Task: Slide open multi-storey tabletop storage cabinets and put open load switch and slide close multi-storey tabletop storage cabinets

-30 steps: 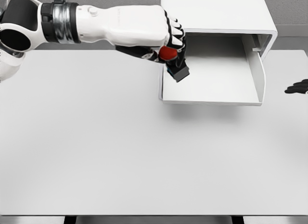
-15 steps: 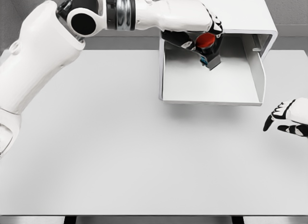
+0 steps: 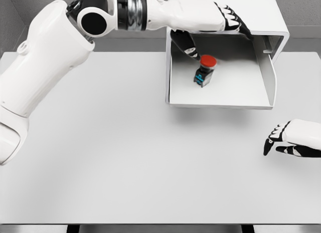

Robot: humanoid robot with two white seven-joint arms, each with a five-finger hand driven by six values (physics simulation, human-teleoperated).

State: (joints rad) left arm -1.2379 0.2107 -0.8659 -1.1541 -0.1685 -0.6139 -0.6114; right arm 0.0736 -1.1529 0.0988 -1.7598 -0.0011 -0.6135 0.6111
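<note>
The white storage cabinet (image 3: 225,12) stands at the back of the table, its drawer (image 3: 220,100) slid out toward me. Inside the drawer lies the load switch (image 3: 204,70), a dark body with a red round button on top. My left hand (image 3: 220,28) hovers over the back of the drawer just above the switch, fingers spread, holding nothing. My right hand (image 3: 281,142) hangs low at the right edge of the table, in front of the drawer's right corner, fingers loosely curled and empty.
The white table (image 3: 125,158) stretches wide in front of the cabinet. My left arm (image 3: 55,67) reaches across the back left of the table. A grey wall runs behind the cabinet.
My left hand has let go of the load switch, which now lies in the drawer; the fingers have spread. My right hand has shifted slightly left and lower.
</note>
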